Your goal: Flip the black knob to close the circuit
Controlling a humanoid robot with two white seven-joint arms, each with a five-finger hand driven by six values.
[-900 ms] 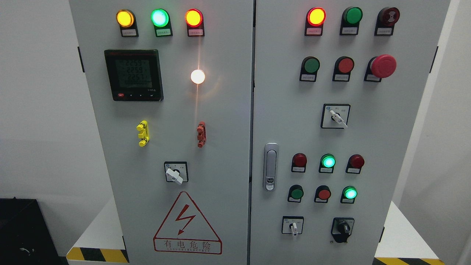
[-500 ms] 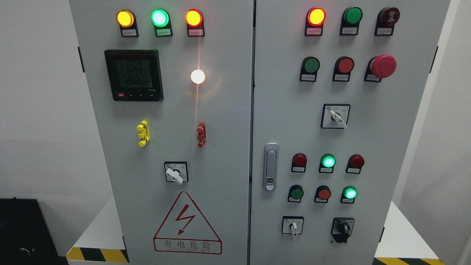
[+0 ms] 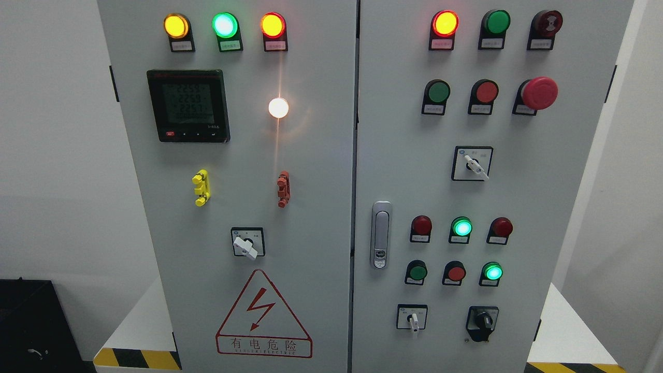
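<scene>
The black knob sits low on the right door of the grey cabinet, with its handle pointing to about 7 o'clock. At its 9 o'clock is a white switch, and at its 12 o'clock a lit green lamp. No robot hand is visible, so I cannot tell if fingers are apart or together.

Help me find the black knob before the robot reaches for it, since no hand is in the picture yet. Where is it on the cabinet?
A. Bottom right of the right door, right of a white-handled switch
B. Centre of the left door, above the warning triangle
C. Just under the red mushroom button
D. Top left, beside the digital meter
A: the black knob sits low on the right door, to the right of the white-handled switch.
</scene>
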